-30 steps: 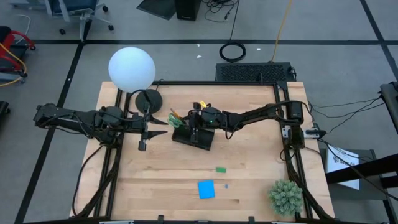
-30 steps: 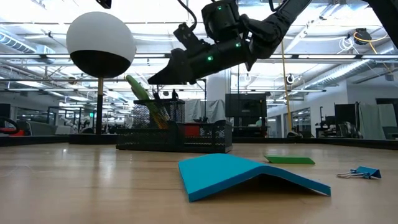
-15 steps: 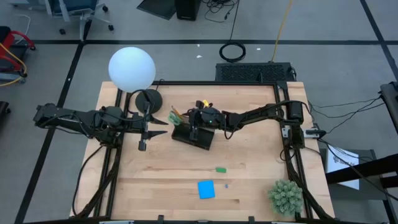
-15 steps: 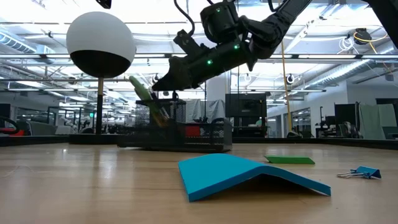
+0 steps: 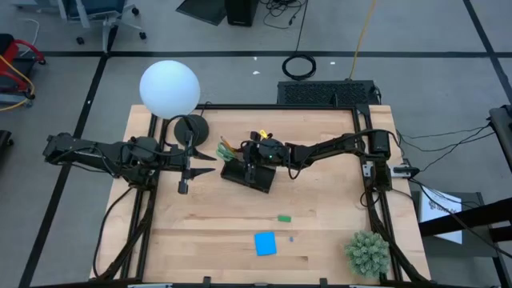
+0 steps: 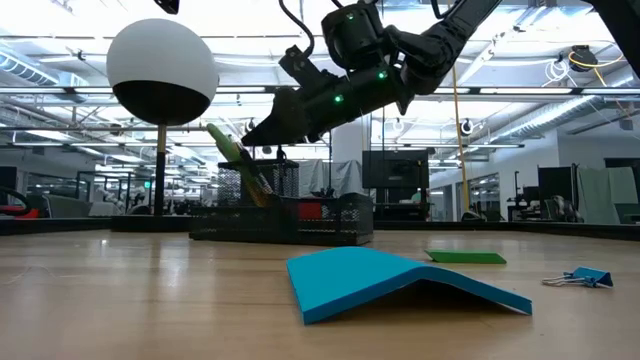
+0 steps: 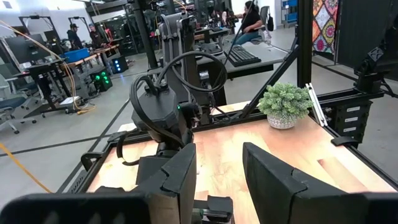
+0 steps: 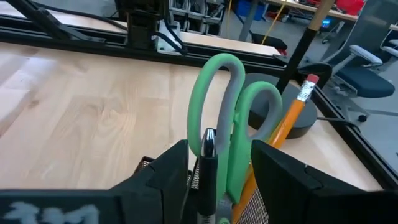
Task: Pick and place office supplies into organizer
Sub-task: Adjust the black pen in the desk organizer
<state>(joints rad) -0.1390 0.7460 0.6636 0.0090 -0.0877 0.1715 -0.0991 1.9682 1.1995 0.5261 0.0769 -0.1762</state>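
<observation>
The organizer [image 5: 247, 173] sits mid-surface, its upper part hidden behind the right gripper [image 8: 214, 168], whose fingers [image 8: 163, 171] stand parted around a dark pen [image 8: 208, 155] beside the green-handled scissors [image 8: 227, 118]; whether they touch the pen is unclear. The left gripper [image 7: 214, 171] hovers near the lamp base [image 5: 190, 128], fingers apart, empty.

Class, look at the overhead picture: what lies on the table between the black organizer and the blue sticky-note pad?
In the high view, only the small green eraser lies between the organizer and the blue sticky-note pad; otherwise bare wood.
</observation>
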